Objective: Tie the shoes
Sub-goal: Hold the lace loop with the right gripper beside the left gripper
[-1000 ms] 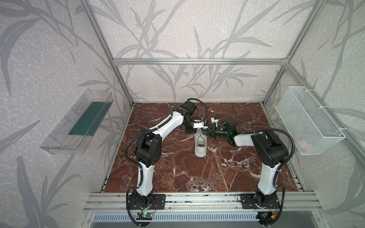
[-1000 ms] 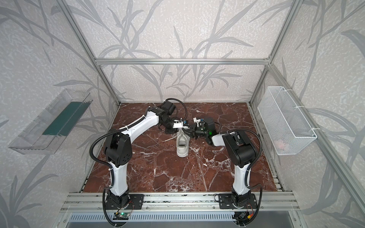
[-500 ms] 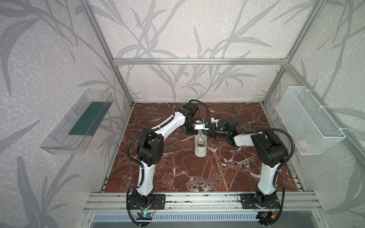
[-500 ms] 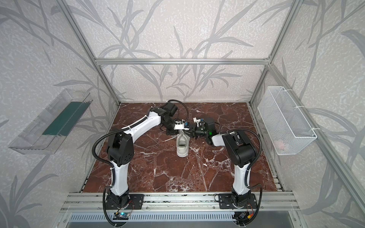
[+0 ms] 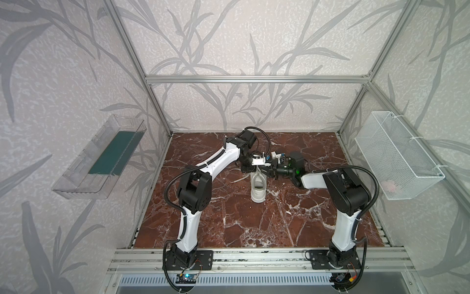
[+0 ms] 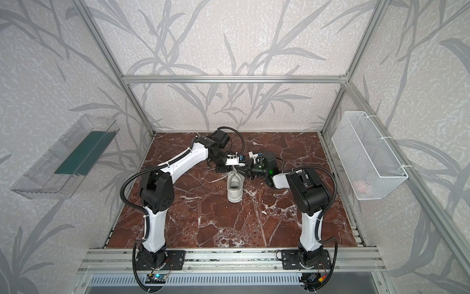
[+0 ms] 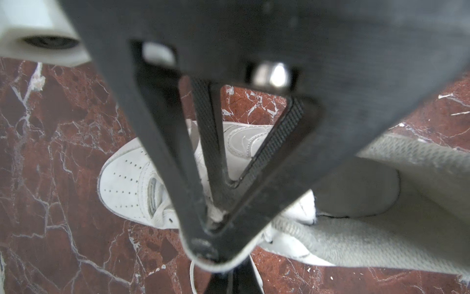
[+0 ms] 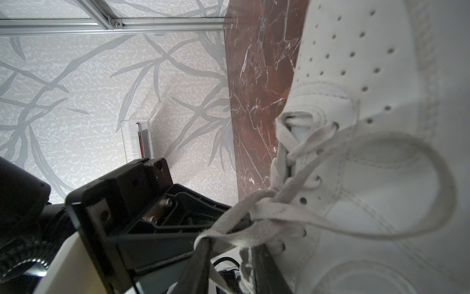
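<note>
Shoe: one white sneaker (image 5: 258,189), upright on its sole at mid-desk, nearer the back wall. The heel faces the front rail and the toe lies under both tools.
Laces: white and flat (image 8: 287,163), crossed up the eyelets to a crossing near the top. One wide loop (image 8: 437,178) lies over the side of the shoe. A loose end (image 5: 237,179) trails on the desk to the left of the shoe.
Left tool: (image 7: 213,226) above the lacing, jaws together at the tips and clamped on a strand of the laces. A white scrap shows in the pinch.
Right tool: (image 8: 229,252) just beside the left tool over the lacing, jaws part-way apart. Lace strands run across one finger (image 8: 195,264) and between the two. Whether it bears on them cannot be told.
Desk: red-brown marble with white veins (image 5: 254,229).
Walls: wire basket (image 5: 396,152) on the right, with a small pink item inside. Clear tray (image 5: 76,178) on the left, with a dark green sheet in it.
</note>
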`<action>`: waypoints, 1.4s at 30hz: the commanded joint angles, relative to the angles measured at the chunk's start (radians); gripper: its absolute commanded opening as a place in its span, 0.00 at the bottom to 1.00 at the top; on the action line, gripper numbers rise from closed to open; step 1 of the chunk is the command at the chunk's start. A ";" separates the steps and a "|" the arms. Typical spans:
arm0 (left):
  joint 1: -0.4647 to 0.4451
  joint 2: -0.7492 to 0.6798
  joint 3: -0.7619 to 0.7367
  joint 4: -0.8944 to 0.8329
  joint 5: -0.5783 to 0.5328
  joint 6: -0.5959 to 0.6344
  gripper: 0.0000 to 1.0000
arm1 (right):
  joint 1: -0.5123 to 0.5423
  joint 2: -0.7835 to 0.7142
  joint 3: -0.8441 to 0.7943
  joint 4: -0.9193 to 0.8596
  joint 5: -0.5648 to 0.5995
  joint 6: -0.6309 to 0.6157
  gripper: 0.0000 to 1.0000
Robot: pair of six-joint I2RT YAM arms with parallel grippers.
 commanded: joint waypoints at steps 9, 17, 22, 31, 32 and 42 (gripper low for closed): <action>-0.016 -0.001 0.025 -0.055 0.037 0.067 0.00 | 0.006 0.016 0.006 0.017 -0.021 -0.002 0.34; -0.018 0.005 0.044 -0.042 0.060 0.060 0.00 | 0.011 0.019 0.006 -0.014 -0.018 -0.015 0.29; -0.018 0.006 0.045 -0.042 0.049 0.060 0.00 | 0.011 0.017 0.008 -0.026 -0.020 -0.022 0.24; -0.018 0.002 0.044 -0.049 -0.017 0.022 0.00 | 0.010 -0.009 0.011 -0.067 -0.024 -0.058 0.07; -0.019 0.001 0.044 -0.049 -0.019 0.021 0.00 | 0.010 -0.012 0.011 -0.067 -0.023 -0.062 0.06; -0.009 -0.010 0.035 -0.037 -0.042 -0.001 0.17 | 0.000 -0.050 0.008 -0.154 0.001 -0.136 0.00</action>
